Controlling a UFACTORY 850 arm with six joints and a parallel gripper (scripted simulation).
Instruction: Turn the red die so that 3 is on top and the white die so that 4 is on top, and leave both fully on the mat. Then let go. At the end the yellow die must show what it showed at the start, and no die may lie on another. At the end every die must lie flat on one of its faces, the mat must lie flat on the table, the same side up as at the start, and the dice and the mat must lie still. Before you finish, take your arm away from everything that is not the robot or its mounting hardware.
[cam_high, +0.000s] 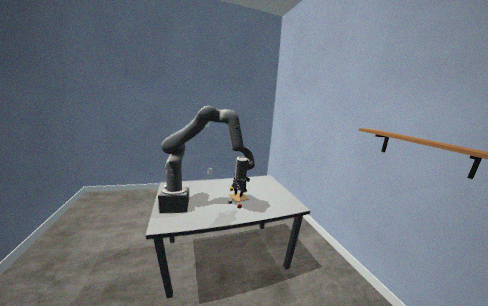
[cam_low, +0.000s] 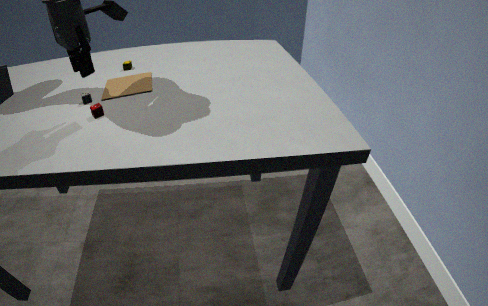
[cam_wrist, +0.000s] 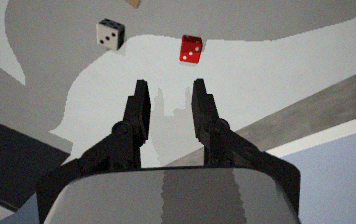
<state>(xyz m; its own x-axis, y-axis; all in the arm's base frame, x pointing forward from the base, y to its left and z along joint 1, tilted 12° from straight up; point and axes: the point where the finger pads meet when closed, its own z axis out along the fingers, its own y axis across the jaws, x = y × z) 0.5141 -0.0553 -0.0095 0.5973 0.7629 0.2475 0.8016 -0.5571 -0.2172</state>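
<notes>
1. the red die (cam_low: 97, 110) is lying on the bare bench (cam_low: 260, 100), off the mat (cam_low: 128, 85), toward the bench's near left edge; the white die (cam_low: 87, 98) is sitting just beside it, also off the mat.
2. the gripper (cam_wrist: 170, 107) is hanging above them, jaws partly spread and pinching nothing.
3. to do this well, it is worth centring the jaws over the red die, descending squarely, gripping flat faces.
4. the yellow die (cam_low: 127, 65) is resting beyond the mat, toward the far edge; steering away from it seems wise.
5. blue walls, a wooden shelf (cam_high: 425, 143) and a grey floor are surrounding the bench.
</notes>
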